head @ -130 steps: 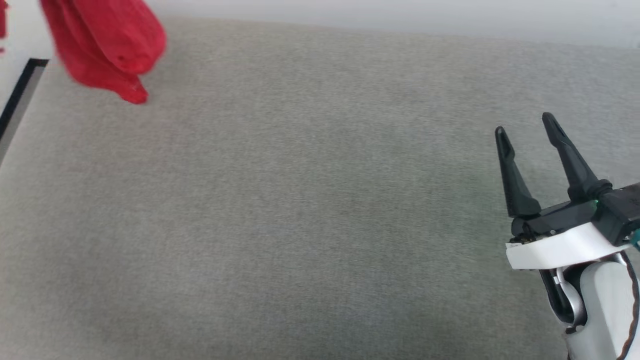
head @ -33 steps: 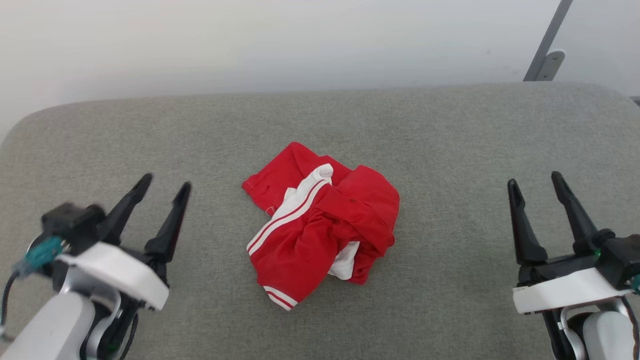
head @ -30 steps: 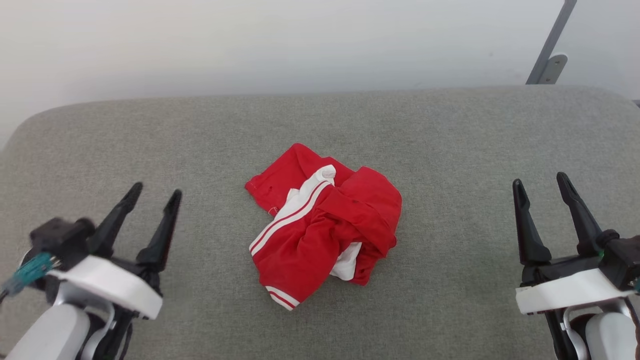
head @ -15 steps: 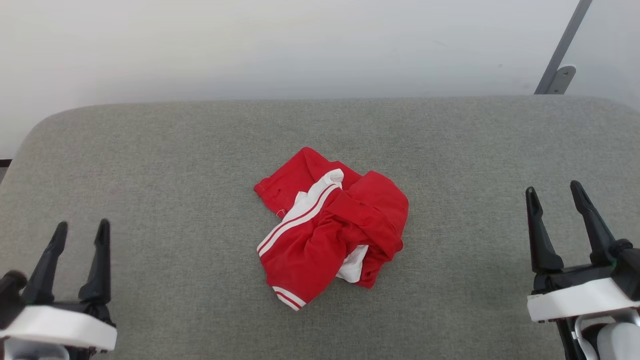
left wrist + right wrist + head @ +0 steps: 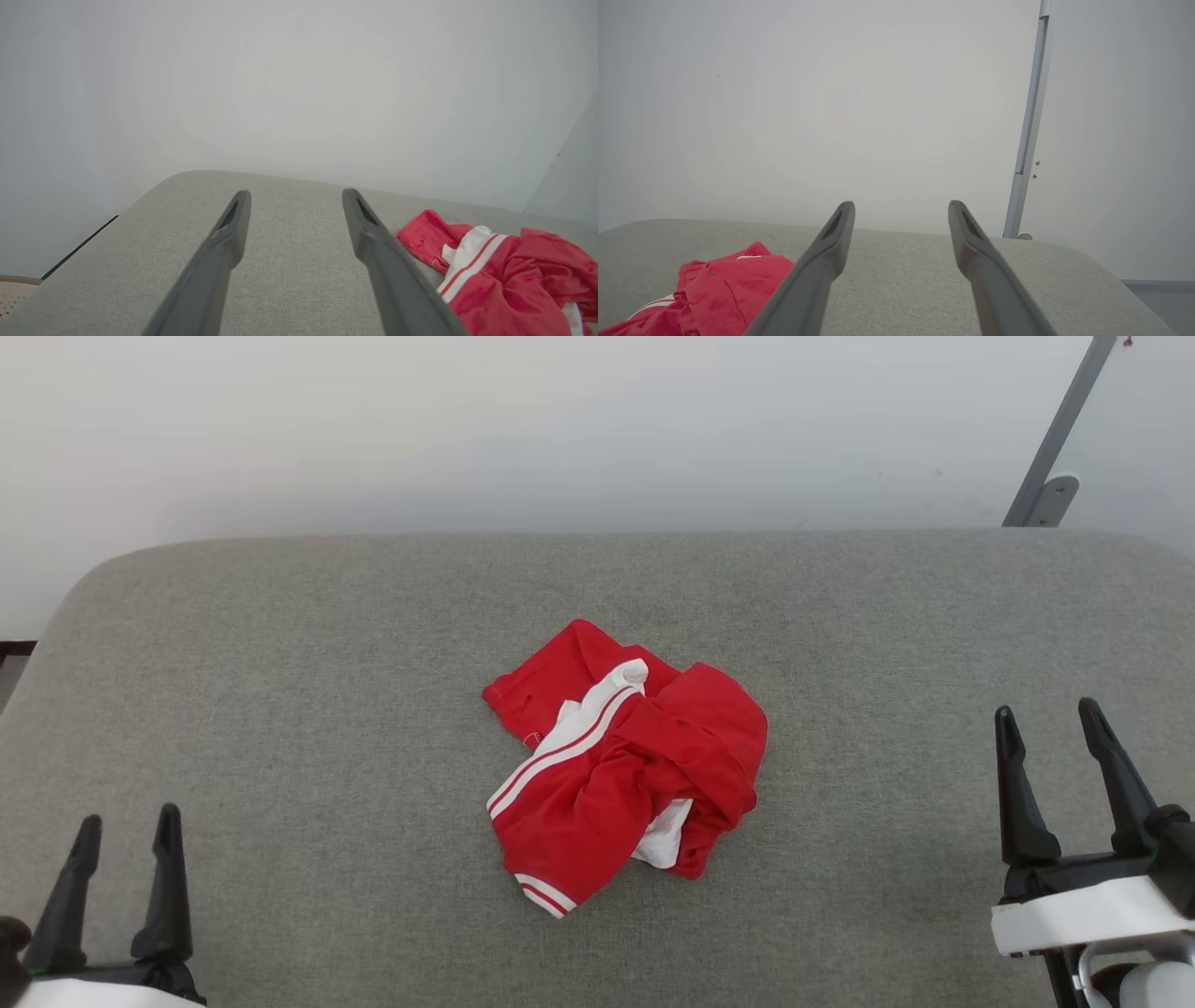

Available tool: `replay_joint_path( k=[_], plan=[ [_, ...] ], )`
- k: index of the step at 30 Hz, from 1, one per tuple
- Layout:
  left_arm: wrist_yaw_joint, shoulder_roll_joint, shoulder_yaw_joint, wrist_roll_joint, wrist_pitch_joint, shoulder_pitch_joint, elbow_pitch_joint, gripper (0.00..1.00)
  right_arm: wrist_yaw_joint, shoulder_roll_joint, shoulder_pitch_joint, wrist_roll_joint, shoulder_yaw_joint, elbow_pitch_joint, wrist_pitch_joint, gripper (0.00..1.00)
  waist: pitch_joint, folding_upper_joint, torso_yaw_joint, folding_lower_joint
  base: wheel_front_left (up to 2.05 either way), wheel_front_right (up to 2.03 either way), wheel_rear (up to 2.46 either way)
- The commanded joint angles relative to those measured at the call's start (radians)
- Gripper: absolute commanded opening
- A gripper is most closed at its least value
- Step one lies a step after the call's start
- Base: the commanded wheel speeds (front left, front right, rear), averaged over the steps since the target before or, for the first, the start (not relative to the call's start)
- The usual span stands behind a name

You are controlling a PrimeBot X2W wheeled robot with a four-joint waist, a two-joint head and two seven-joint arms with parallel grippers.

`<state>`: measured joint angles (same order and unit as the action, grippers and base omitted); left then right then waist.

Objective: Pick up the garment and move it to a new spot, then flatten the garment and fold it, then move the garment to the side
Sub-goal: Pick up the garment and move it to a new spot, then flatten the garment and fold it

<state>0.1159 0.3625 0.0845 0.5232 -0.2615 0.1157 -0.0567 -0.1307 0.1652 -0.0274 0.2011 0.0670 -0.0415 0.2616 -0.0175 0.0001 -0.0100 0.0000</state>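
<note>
Garment [image 5: 625, 765] now lies crumpled on the grey cushion [image 5: 280, 663], with left tool [image 5: 130, 816] backed off to 8 o'clock and right tool [image 5: 1047, 710] at 4, both spread empty, so flattening seems next.

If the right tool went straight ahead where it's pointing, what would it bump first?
Probably nothing soon: the right tool points past the garment, over bare grey cushion toward the wall.
</note>
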Motion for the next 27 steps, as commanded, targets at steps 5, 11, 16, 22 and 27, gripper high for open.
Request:
replay_joint_path(
  k=[5,11,16,22,27],
  plan=[
    [0.014,-0.028,0.016,-0.024,-0.005,0.024,-0.002,1.0,0.0,-0.011,0.024,-0.008,0.007,0.002,0.005,1.0,0.011,-0.0001,-0.004,0.0,0.0,0.0,0.0],
    [0.015,-0.032,0.003,-0.012,-0.005,0.035,0.006,1.0,0.0,-0.02,0.038,-0.009,0.009,0.0,0.005,1.0,0.019,-0.0001,-0.011,0.0,0.0,0.0,0.0],
    [0.015,-0.031,-0.006,0.004,-0.005,0.048,0.009,1.0,0.0,-0.023,0.045,-0.011,0.007,-0.003,0.005,1.0,0.024,-0.0001,-0.014,0.0,0.0,0.0,0.0],
    [0.015,-0.025,-0.02,0.012,-0.005,0.051,0.007,1.0,0.0,-0.026,0.053,-0.012,0.004,-0.003,0.005,1.0,0.026,-0.0001,-0.017,0.0,0.0,0.0,0.0],
    [0.015,-0.003,-0.057,0.025,-0.005,0.035,-0.001,1.0,0.0,-0.026,0.051,-0.012,-0.003,-0.004,0.005,1.0,0.025,-0.0001,-0.016,0.0,0.0,0.0,0.0]
  ],
)
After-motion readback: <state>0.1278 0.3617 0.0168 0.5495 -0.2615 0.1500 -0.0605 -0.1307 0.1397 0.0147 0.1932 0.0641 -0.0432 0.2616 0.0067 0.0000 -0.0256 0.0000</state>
